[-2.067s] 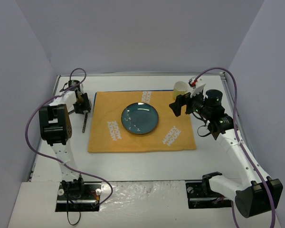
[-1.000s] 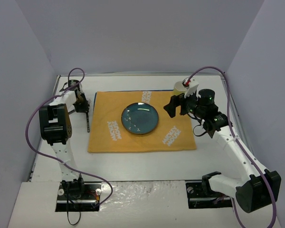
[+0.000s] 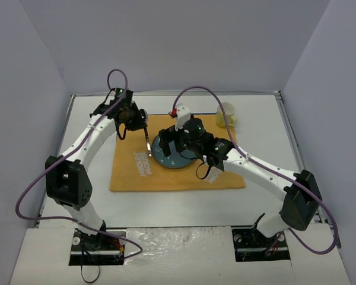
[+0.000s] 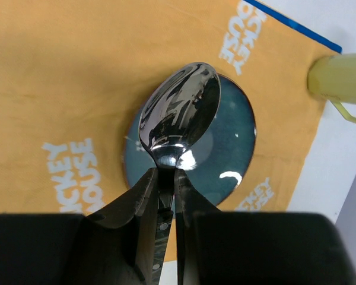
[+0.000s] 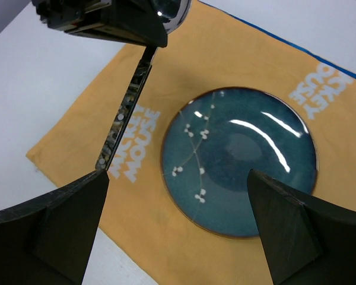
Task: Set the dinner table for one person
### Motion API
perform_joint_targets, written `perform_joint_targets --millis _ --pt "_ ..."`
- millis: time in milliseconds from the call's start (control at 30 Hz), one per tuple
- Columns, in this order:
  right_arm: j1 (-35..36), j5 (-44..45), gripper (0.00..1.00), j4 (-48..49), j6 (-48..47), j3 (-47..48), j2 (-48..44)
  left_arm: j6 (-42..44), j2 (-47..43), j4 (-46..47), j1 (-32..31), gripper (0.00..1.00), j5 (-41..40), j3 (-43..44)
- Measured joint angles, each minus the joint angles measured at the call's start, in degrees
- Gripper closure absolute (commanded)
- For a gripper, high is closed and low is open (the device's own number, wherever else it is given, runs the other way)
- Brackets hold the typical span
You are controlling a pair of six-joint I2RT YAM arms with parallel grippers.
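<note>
The white dinner table (image 3: pixel 178 202) carries an orange placemat (image 3: pixel 172 178) with a blue plate (image 3: pixel 166 160) on it. My left gripper (image 3: pixel 140 123) is shut on the neck of a metal spoon (image 3: pixel 148 143) and holds it in the air at the plate's left edge. In the left wrist view (image 4: pixel 165 176) the spoon's bowl (image 4: pixel 179 110) hangs above the plate (image 4: pixel 225 154). My right gripper (image 3: pixel 169 144) is open and empty above the plate (image 5: pixel 243 166). The right wrist view (image 5: pixel 178 178) shows the spoon's handle (image 5: pixel 126 110) hanging at the left.
A pale yellow cup (image 3: pixel 226 114) stands by the placemat's far right corner and shows in the left wrist view (image 4: pixel 341 80). The two grippers are close together over the plate. Grey walls close in the table at the back and sides.
My left gripper has lifted the spoon from the table's left side and carried it right to the plate. My right arm has swung left from beside the cup to over the plate.
</note>
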Motion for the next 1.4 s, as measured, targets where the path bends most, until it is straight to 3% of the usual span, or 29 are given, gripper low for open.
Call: perform_joint_targets --millis 133,367,600,867,1167,1400 --pt "-1.7 5.9 0.00 -2.7 1.0 -5.2 -8.3 -2.0 1.0 2.0 -6.0 1.00 -1.5 0.0" --pt "-9.7 14.1 0.00 -7.6 3.2 -12.3 -31.7 -6.7 8.5 5.8 -17.4 1.00 -4.8 2.9" --pt "-11.5 18.0 0.00 -12.0 3.4 -15.2 -46.9 -9.8 19.3 8.1 -25.5 1.00 -8.4 12.5" --pt "-11.5 19.2 0.00 -16.7 3.9 -17.7 -50.5 -11.5 30.2 12.6 -29.6 1.00 -9.8 24.1" --pt "-11.5 19.2 0.00 -18.4 3.9 -17.8 -50.0 -15.6 37.3 14.8 -30.5 1.00 -10.3 24.7" --pt "-11.5 19.1 0.00 -18.7 3.9 -17.8 -48.8 -16.7 37.9 15.3 -30.5 1.00 -10.8 24.7"
